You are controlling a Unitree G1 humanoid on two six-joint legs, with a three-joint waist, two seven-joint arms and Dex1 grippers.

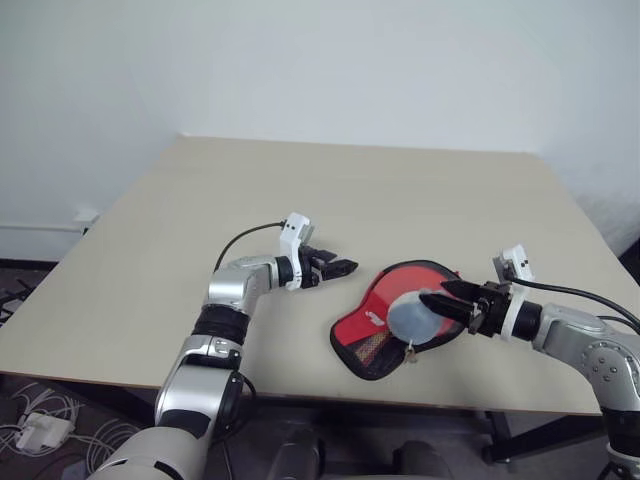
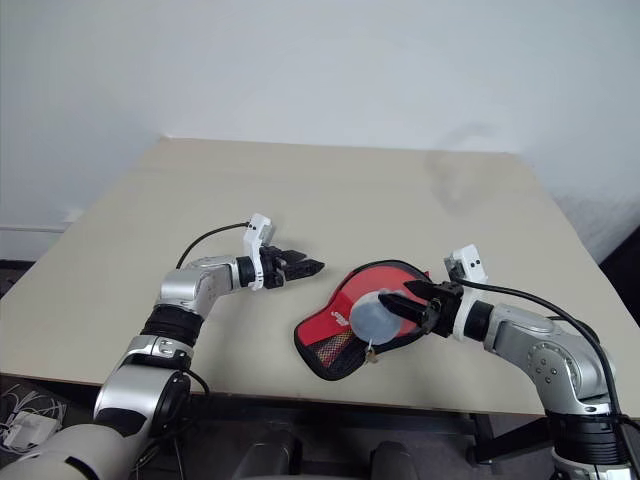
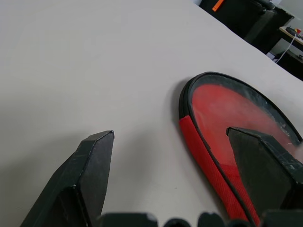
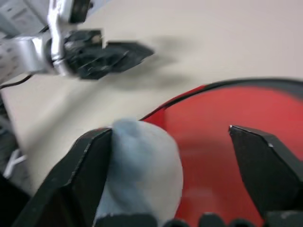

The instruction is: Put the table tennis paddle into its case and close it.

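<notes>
The case (image 1: pixel 372 322) lies flat near the table's front edge, red and black, with black mesh at its near end and a pale blue-grey round pendant on top. The table tennis paddle is hidden. My right gripper (image 1: pixel 437 294) stands open at the case's right side, its fingers (image 4: pixel 90 165) spread to either side of the pendant, holding nothing. My left gripper (image 1: pixel 349 267) hovers open just left of the case's round far end (image 3: pixel 222 101), apart from it and empty. It also appears in the right wrist view as the left gripper (image 4: pixel 147 50).
The beige table (image 1: pixel 330 190) stretches far behind and to the left of the case. Its front edge (image 1: pixel 300 392) runs close below the case. A power adapter and cables (image 1: pixel 38 432) lie on the floor at the left.
</notes>
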